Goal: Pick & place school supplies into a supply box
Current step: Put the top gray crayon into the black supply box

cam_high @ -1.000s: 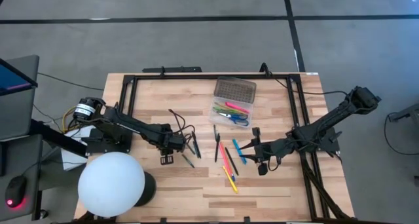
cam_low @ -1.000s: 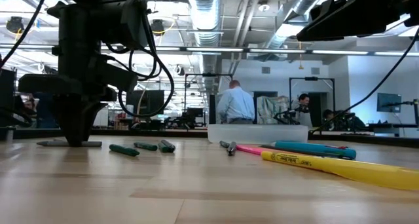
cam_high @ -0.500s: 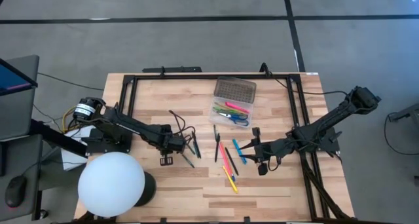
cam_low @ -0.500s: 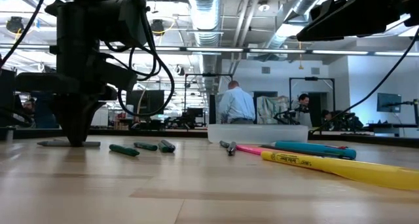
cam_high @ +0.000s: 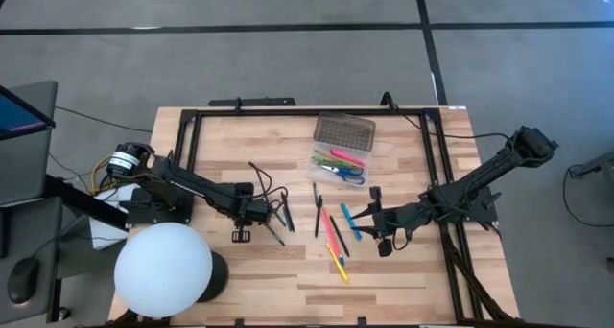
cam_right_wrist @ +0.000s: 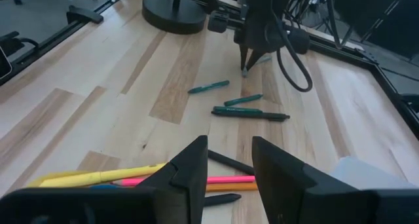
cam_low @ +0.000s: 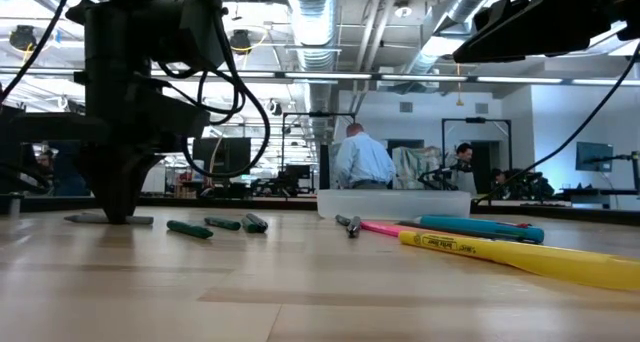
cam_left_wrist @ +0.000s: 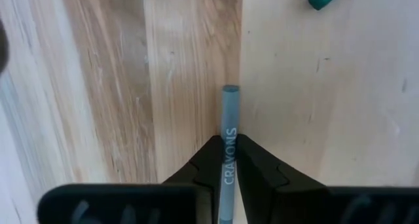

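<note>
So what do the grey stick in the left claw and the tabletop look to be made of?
The grey stick, pinched in the shut left claw, reads CRAYONS along its side: probably wax in a matte paper wrap. The tabletop looks like pale wooden planks with visible grain and seams, lightly sheened.

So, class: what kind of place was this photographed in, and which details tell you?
Probably a robotics lab or open workshop. Exposed ceiling ducts run overhead, people work at benches with monitors behind, and two robot arms are mounted at a wooden table.
</note>
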`<state>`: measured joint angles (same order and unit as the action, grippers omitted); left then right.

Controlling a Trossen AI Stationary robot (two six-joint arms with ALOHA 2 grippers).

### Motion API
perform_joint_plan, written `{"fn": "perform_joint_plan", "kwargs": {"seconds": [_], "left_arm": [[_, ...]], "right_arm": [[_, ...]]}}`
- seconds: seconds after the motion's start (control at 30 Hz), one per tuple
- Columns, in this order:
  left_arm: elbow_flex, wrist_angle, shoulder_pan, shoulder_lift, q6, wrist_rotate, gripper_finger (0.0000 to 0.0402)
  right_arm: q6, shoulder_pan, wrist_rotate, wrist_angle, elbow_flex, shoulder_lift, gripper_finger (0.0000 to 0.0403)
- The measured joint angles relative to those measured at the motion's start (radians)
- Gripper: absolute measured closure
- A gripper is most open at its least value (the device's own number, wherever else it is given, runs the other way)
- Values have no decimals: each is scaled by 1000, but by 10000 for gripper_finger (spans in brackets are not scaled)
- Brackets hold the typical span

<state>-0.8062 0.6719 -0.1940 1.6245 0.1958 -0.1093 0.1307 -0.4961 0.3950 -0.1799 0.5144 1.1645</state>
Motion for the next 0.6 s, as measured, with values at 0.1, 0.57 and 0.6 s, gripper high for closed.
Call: {"fn": "perform_joint_plan", "kwargs": {"seconds": [0.1, 0.57, 0.6], "left_arm": [[0, -3, 0, 0, -22, 0, 372], [0, -8, -3, 0, -36, -8, 373], [0, -9, -3, 0, -36, -8, 373]], "right_arm": [[0, 0, 0, 0, 0, 0, 291], [0, 0, 0, 0, 0, 0, 291], [0, 0, 0, 0, 0, 0, 291]]}}
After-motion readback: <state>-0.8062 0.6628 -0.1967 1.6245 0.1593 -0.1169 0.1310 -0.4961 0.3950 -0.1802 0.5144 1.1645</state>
